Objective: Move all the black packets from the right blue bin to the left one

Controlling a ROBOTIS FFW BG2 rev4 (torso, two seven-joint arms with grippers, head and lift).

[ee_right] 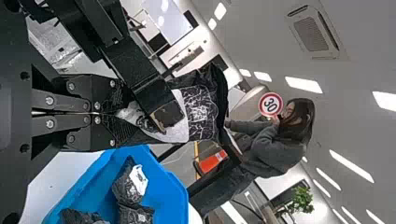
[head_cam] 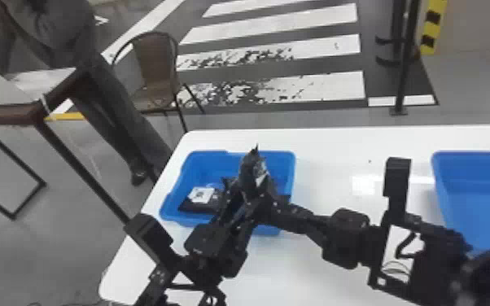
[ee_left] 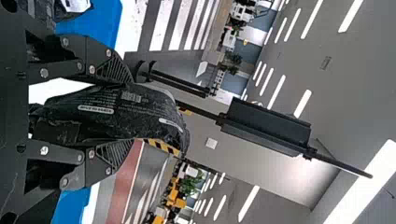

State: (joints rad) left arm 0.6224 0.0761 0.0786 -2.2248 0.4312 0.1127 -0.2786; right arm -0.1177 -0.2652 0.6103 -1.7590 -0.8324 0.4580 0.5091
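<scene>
1. One white table [head_cam: 337, 162] carries both bins, and the held packet [ee_right: 201, 107] is above the left one, between the two arms.
2. Two blue bins set the span: the right bin [head_cam: 480, 175] stands well apart from the left bin [head_cam: 201, 165], where other black packets [ee_right: 130, 186] lie.
3. Left claw [ee_left: 125, 112]: its fingers are spread around the packet's thick body, touching both sides. Right claw [ee_right: 121, 114]: nearly closed, pinching the packet at one end. Both seem to have the same packet, likely for a handover.
4. Each packet looks light and soft, a crinkled pouch that should sag or fold under squeezing. Its contents are hidden, so how easily they would crush is uncertain.
5. Glossy film may slip in a shallow pinch. The full middle probably offers the steadiest hold, with moderate pressure; the thin end suits a brief pinch but could let the body swing. One claw should ease off only once the other is firm.
</scene>
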